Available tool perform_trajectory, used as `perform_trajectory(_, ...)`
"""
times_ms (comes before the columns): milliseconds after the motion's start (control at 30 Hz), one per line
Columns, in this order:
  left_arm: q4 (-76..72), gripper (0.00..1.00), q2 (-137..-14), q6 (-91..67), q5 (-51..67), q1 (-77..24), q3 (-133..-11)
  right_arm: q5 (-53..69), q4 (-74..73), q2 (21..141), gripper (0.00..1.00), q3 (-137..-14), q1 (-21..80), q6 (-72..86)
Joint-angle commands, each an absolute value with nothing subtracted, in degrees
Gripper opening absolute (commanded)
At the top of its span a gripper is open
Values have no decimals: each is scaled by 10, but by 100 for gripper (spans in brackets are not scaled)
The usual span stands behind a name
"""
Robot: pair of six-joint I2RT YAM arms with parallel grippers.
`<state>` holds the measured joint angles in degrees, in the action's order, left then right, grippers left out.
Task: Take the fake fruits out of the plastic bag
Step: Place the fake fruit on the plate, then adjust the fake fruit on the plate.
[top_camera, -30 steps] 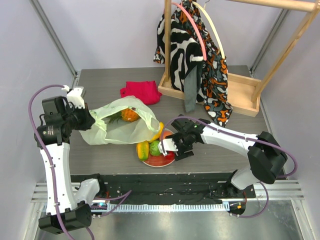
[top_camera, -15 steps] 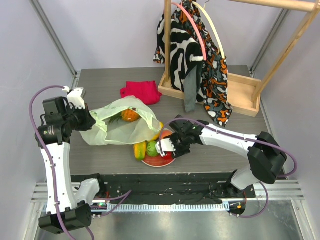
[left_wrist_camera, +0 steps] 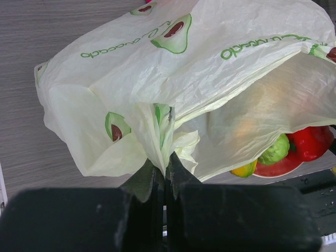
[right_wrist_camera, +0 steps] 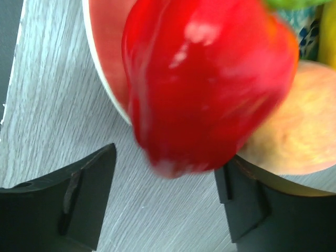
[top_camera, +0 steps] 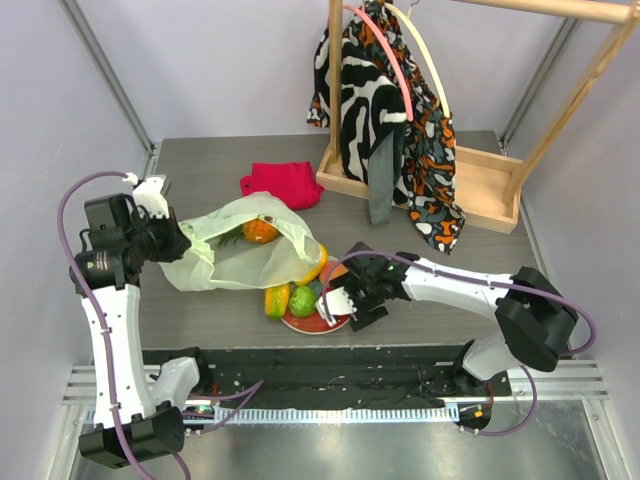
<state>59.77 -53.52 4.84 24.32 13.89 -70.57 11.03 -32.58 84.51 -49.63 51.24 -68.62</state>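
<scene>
The pale yellow-green plastic bag [top_camera: 245, 250] lies on its side, mouth toward the plate. My left gripper [top_camera: 180, 240] is shut on a bunched fold of the bag [left_wrist_camera: 165, 157] at its closed end. An orange fruit with green leaves [top_camera: 260, 230] shows inside the bag. On the red plate [top_camera: 312, 325] lie a yellow-orange mango [top_camera: 276, 301], a green fruit [top_camera: 303, 299] and a red pepper [right_wrist_camera: 205, 79]. My right gripper [right_wrist_camera: 169, 157] is open, its fingers on either side of the pepper, over the plate's edge. A peach [right_wrist_camera: 296, 136] lies beside the pepper.
A red folded cloth [top_camera: 280, 184] lies behind the bag. A wooden rack [top_camera: 480, 190] with a patterned garment [top_camera: 385, 110] stands at the back right. A yellow fruit [top_camera: 318, 264] rests between bag and plate. The table's near edge is just below the plate.
My right gripper has shifted slightly lower over the plate. The mango and green fruit have moved a little left. The left arm and bag have stayed still.
</scene>
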Motion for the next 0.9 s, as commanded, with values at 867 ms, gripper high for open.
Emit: perform_trajectory(867, 509, 0, -584, -83, 338, 168, -824, 250, -415, 835, 89, -866, 522, -396)
